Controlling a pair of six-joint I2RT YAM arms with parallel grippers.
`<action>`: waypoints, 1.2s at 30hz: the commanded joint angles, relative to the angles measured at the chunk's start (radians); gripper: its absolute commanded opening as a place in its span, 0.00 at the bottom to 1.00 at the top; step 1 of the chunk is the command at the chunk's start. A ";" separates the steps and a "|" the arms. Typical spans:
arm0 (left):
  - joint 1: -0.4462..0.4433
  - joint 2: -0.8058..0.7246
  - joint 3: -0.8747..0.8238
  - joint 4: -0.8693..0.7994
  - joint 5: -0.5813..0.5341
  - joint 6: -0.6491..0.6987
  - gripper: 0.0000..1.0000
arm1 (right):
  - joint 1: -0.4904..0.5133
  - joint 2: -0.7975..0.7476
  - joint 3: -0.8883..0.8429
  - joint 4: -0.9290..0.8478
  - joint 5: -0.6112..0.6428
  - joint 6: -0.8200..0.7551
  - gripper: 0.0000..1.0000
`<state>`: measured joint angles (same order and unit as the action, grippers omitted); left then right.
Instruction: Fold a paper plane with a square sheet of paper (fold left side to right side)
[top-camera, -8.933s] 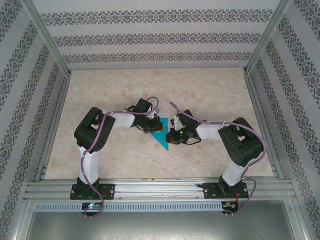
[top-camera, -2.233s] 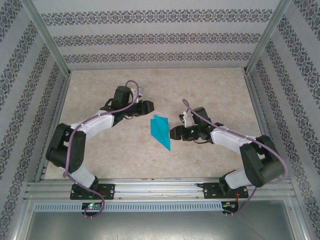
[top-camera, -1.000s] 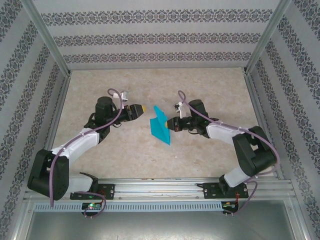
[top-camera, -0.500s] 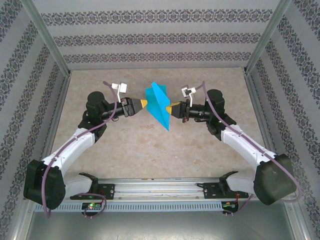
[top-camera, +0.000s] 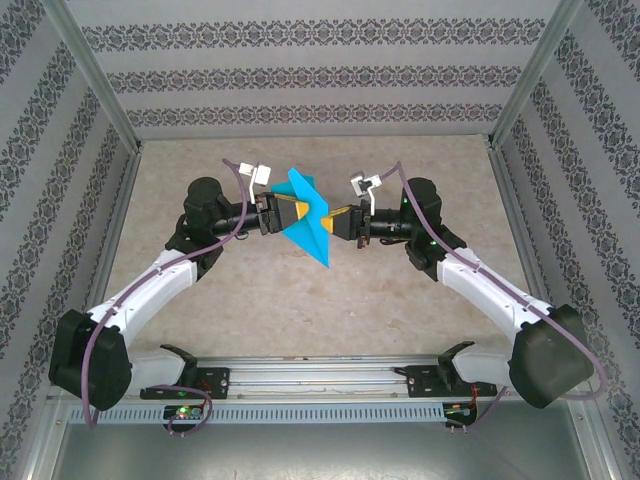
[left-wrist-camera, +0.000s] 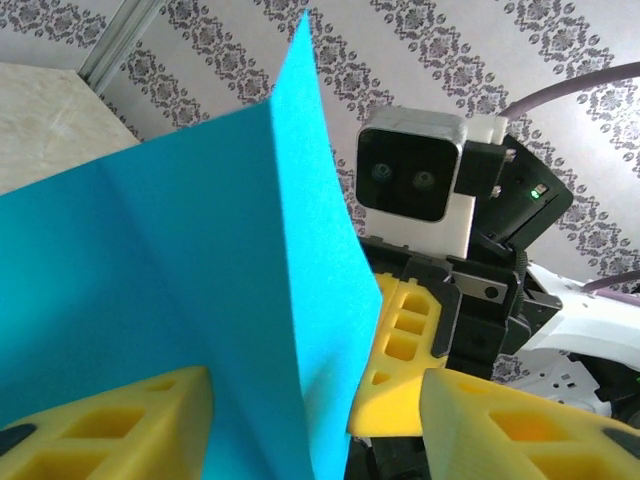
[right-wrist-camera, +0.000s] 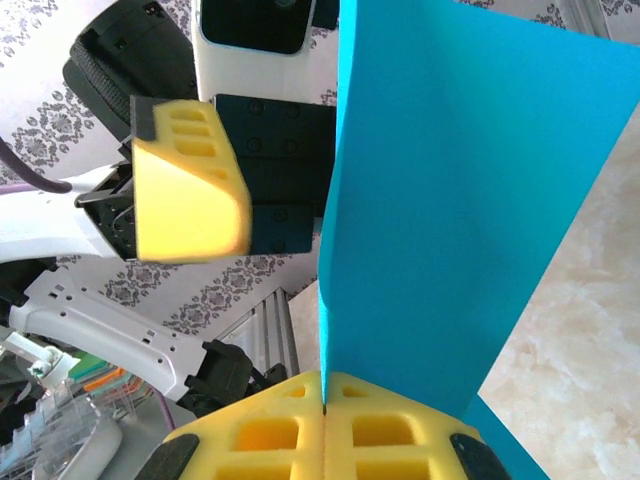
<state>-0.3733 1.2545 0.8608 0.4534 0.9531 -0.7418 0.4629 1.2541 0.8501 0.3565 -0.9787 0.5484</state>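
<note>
We judge the task to be somewhere in the middle. The sheet of paper (top-camera: 306, 212) is no more a flat square: it has a pointed, triangle-like form with at least one sharp crease, so some folds are done. It is not lying on the table (top-camera: 400, 300); it is held up in the air between the two arms. It does not yet look like a finished narrow dart, and we think the fold that brings the left side over to the right side is not completed.

The right gripper (top-camera: 336, 217) is clamped on the sheet. The left gripper (top-camera: 287, 211) stands with its jaws apart, one on each side of the paper, not pressing it.

From the top view we get the general arrangement: both arms reaching to the centre, the paper raised between them, its point directed down toward the near edge. This view does not tell the grip. The right wrist view does: the two yellow fingers (right-wrist-camera: 250, 435) meet with no gap, and the blue edge goes into their seam. The left wrist view shows its own fingers (left-wrist-camera: 120, 420) well separated, the sheet passing between them, and the crease line on the paper's face.
</note>
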 joint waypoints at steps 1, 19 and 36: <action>-0.013 0.008 0.033 -0.018 -0.006 0.042 0.49 | 0.011 0.008 0.030 0.030 -0.020 0.005 0.00; -0.012 -0.015 -0.002 0.048 -0.062 0.021 0.05 | -0.006 0.006 0.030 -0.006 0.029 0.015 0.13; -0.026 -0.004 -0.004 0.106 -0.068 0.007 0.04 | -0.085 -0.188 -0.154 -0.209 0.119 0.077 0.90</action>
<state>-0.3859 1.2568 0.8604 0.4873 0.8818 -0.7200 0.3645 1.0500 0.7410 0.1524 -0.8322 0.5732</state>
